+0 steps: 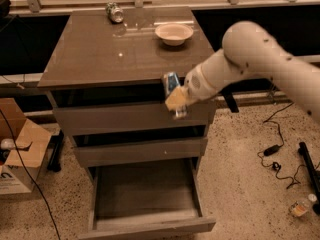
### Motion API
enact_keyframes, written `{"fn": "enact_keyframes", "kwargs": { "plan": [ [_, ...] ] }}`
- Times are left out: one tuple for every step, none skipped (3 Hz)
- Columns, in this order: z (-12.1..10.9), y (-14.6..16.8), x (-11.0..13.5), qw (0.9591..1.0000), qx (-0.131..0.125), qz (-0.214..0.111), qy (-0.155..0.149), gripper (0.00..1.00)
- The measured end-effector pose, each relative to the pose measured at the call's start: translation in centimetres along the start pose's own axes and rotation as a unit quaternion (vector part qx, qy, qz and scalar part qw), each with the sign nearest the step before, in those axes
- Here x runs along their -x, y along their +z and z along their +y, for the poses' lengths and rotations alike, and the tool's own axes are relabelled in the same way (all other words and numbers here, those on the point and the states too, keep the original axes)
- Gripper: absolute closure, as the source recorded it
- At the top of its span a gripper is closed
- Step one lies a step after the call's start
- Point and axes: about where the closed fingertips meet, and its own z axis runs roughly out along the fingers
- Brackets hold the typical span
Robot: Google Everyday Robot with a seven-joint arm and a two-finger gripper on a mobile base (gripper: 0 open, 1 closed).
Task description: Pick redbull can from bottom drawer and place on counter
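My gripper (176,98) is shut on the redbull can (172,84), a slim blue-and-silver can held upright in front of the top drawer, just below the counter's front edge. The counter (110,49) is the glossy grey-brown top of the cabinet. The bottom drawer (145,194) stands pulled open below and nothing shows inside it. My white arm reaches in from the right.
A cream bowl (173,33) sits at the counter's back right. A green-and-silver can (115,12) lies on its side at the back. A cardboard box (17,154) stands on the floor at left. Cables and a small bottle (301,206) lie on the floor at right.
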Motion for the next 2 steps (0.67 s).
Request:
{"fn": "enact_keyframes", "kwargs": {
  "plan": [
    [1.2, -5.5, 7.4, 0.9958, -0.041, -0.055, -0.060, 1.00],
    [3.3, -9.7, 13.3, 0.9874, -0.077, -0.086, -0.108, 1.00]
  ]
}}
